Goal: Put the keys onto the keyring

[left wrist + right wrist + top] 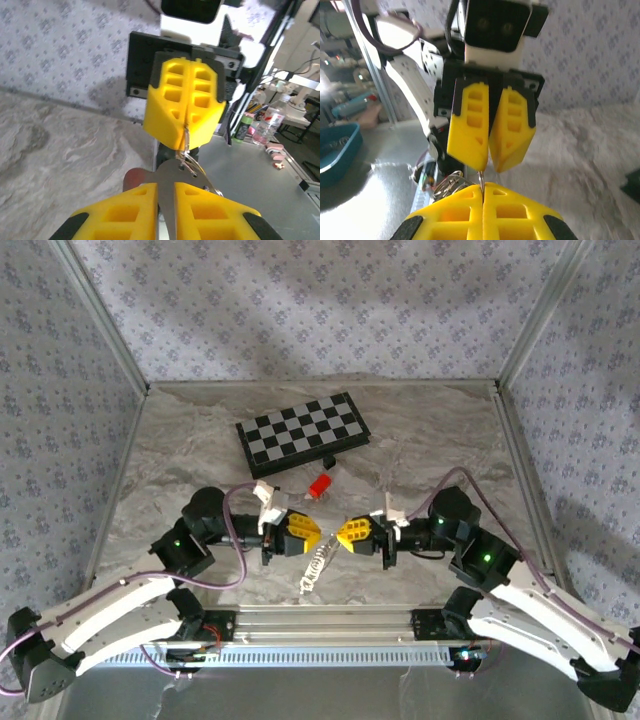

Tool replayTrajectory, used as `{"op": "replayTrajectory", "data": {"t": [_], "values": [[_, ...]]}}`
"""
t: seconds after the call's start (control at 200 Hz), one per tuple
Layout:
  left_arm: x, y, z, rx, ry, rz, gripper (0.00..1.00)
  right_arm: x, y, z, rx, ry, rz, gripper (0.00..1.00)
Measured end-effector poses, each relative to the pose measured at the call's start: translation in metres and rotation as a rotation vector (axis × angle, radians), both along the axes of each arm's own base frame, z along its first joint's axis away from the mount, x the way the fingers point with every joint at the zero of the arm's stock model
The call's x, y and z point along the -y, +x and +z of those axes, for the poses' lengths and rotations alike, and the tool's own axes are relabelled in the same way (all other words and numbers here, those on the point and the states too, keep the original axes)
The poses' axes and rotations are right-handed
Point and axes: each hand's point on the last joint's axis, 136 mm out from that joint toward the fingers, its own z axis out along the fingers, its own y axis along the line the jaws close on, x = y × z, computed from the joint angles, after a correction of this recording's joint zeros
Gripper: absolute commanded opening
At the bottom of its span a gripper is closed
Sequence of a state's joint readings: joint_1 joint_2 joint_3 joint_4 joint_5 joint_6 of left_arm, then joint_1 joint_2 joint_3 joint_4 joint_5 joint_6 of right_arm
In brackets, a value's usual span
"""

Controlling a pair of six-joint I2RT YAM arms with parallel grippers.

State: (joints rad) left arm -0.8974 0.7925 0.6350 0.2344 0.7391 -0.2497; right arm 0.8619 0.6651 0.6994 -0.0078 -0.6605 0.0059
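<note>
From above, the left gripper [314,538] and right gripper [340,536] are meeting tip to tip, the keyring [313,571] dangling beneath them. The red piece [320,485] and chessboard [303,432] are lying behind, apart from both. At the left wrist, its jaws are parted near the keys [172,176], while the opposite jaws are clamping thin wire. At the right wrist, its jaws are pressing shut on a metal sliver.

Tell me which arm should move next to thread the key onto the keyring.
Probably left: the left hand is open and empty beside the keyring, which the right hand pinches and could steady.
</note>
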Motion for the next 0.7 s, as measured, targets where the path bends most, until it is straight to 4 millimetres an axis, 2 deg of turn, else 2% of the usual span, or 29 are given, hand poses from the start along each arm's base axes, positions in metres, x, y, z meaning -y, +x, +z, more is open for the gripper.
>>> {"op": "replayTrajectory", "data": {"t": [0.105,0.33,0.7], "values": [[0.002,-0.011,0.015,0.049,-0.030,-0.039,0.17,0.001,-0.002,0.008,0.003,0.071,0.005,0.00],[0.004,-0.026,0.033,0.129,-0.068,-0.085,0.16,0.000,0.000,0.006,-0.029,0.126,0.002,0.00],[0.015,-0.022,0.031,0.178,-0.052,-0.077,0.11,0.002,-0.002,0.016,-0.018,0.168,0.004,0.00]]}}
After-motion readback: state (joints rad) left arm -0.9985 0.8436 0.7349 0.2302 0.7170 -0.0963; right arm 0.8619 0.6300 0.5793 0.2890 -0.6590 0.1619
